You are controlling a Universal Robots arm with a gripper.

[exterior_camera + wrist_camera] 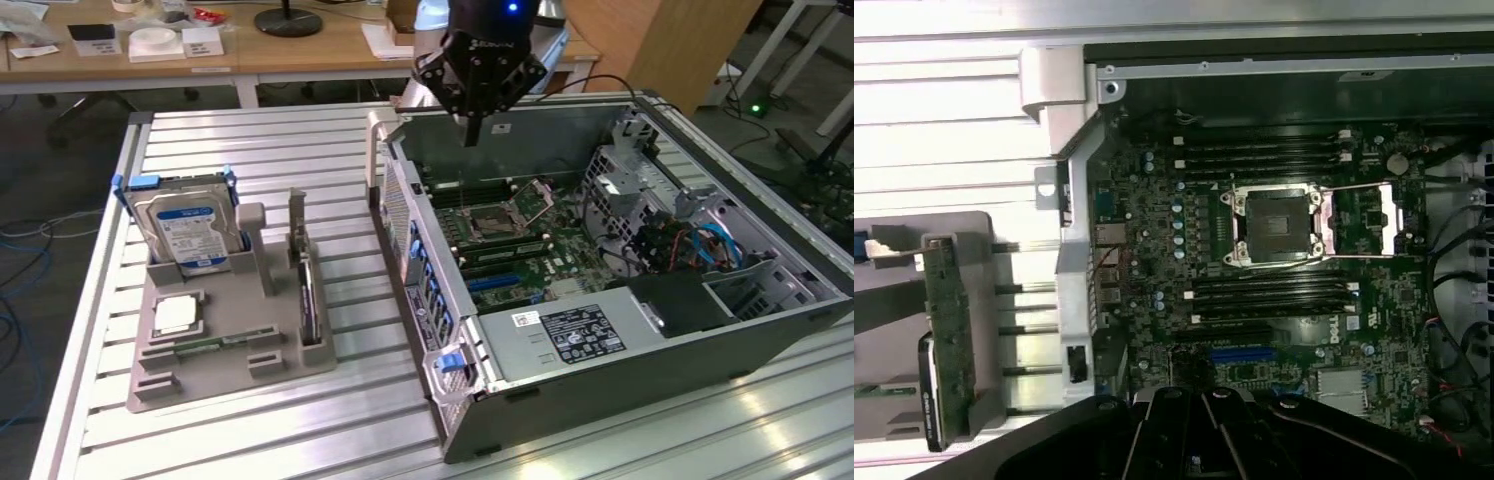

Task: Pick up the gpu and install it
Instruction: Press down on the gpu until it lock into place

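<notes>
The gpu (310, 292) stands on edge in a slot of the grey holder (227, 370), a thin dark card with its metal bracket (296, 215) at the far end. In the wrist view the gpu (950, 335) shows edge-on beside the case wall. My gripper (470, 138) hangs shut and holding nothing over the far part of the open computer case (641, 350), well to the exterior view's right of the gpu. Its dark fingers (1184, 420) point down at the motherboard (1154, 240), near the CPU socket.
The holder also carries a blue-labelled hard drive (187, 228), a CPU chip (176, 315) and a green memory stick (220, 346). Inside the case are the CPU socket (1279, 225), memory slots (1264, 150), drive cage and cables (694, 245). Desks stand behind the slatted table (267, 150).
</notes>
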